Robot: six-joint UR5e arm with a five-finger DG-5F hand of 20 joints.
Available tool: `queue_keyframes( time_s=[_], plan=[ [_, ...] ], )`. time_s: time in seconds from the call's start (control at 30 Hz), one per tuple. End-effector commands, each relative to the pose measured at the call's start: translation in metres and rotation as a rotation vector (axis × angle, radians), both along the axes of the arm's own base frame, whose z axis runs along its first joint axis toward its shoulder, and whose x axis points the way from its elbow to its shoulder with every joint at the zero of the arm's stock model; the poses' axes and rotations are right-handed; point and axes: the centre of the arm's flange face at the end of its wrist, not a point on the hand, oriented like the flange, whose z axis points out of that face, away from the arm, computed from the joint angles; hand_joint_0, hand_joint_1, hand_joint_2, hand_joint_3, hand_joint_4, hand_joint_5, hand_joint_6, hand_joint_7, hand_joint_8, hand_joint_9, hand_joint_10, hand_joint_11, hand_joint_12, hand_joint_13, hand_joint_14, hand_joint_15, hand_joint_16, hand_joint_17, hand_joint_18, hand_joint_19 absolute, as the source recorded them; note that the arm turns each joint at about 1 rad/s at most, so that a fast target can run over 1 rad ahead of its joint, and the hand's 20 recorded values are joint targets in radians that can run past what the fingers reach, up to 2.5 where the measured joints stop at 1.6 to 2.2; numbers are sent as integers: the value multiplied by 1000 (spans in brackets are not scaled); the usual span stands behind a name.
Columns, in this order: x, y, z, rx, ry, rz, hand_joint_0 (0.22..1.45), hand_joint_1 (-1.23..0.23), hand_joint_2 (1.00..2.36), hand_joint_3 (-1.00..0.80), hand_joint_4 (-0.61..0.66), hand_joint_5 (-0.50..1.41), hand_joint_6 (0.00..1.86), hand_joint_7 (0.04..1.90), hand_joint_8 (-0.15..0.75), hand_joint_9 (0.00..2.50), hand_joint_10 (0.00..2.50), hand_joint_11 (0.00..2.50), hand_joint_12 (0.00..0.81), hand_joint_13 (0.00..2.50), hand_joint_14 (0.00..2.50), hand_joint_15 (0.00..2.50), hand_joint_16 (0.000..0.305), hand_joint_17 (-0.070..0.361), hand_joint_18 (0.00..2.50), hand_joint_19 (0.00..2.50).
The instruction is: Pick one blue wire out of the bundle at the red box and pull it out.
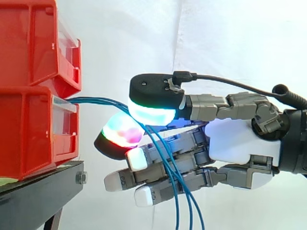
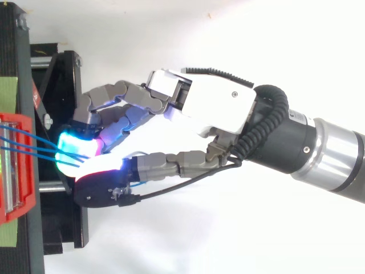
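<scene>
Thin glossy blue wires (image 1: 96, 100): leave the lower red box (image 1: 29, 134), moulded plastic, droop right of it, ends cut off below. Hand (image 1: 240, 141): rounded glowing pads (image 1: 151, 112) pinch the wires beside the box; number caught unclear.

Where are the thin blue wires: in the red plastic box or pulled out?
In: the thin blue wires emerge from the lower red plastic box and droop past the hand.

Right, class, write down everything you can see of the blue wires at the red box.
The blue wires are several thin, glossy strands. They leave the front of the lower red box together, run level to the hand, pass pinched between two glowing pads, then fan apart and droop across its fingers, out of view below.
</scene>
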Motion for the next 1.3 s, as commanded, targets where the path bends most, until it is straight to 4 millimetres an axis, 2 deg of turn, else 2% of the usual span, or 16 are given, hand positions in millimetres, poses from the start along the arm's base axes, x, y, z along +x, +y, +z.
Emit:
queue_keyframes(
  time_s=[0.0, 0.2, 0.4, 0.57, 0.63, 0.7, 0.8, 0.9, 1.0, 1.13, 1.27],
  plan=[
    [0, 1, 1, 4, -3, 2, 621, -847, 1020, -51, 132, -190, 931, 1112, 388, 812, 14, 625, 460, 618, 7, 230, 60, 134, 747, 362],
    [0, 5, 0, 39, -11, 12, 665, -874, 1022, -69, 148, -204, 918, 1102, 372, 787, 16, 605, 452, 614, 8, 225, 58, 131, 743, 351],
    [-1, 6, -2, 60, -1, 18, 762, -900, 1017, -225, 243, -216, 915, 1013, 358, 739, 17, 596, 447, 602, 7, 202, 57, 129, 750, 316],
    [-2, 6, -3, 75, 2, 20, 822, -894, 1014, -288, 257, -221, 918, 986, 350, 701, 13, 589, 445, 606, 7, 214, 57, 129, 740, 330],
    [-3, 6, -3, 78, 5, 24, 833, -889, 1010, -367, 268, -227, 919, 970, 349, 670, 13, 580, 445, 606, 7, 208, 57, 129, 752, 322],
    [-3, 5, -3, 81, 8, 29, 805, -902, 1005, -432, 267, -230, 915, 958, 350, 665, 13, 584, 443, 609, 8, 203, 58, 130, 784, 288],
    [-3, 4, -3, 81, 7, 34, 686, -921, 1000, -500, 277, -229, 908, 962, 350, 650, 15, 589, 449, 597, 7, 199, 59, 132, 787, 288],
    [-2, 3, -3, 82, 7, 38, 577, -872, 1000, -500, 279, -221, 894, 978, 363, 665, 13, 589, 458, 587, 8, 222, 61, 137, 757, 332],
    [-2, 3, -3, 82, 5, 38, 530, -804, 1000, -500, 266, -203, 883, 1001, 380, 699, 13, 595, 471, 587, 7, 228, 63, 142, 754, 355],
    [-2, 3, -3, 82, 5, 40, 546, -761, 1001, -490, 257, -189, 880, 1033, 383, 726, 13, 588, 466, 583, 9, 230, 62, 139, 742, 371],
    [-2, 2, -3, 82, 5, 37, 601, -759, 1012, -350, 233, -179, 890, 1078, 379, 742, 17, 580, 457, 591, 8, 230, 60, 135, 738, 375]
  ],
)
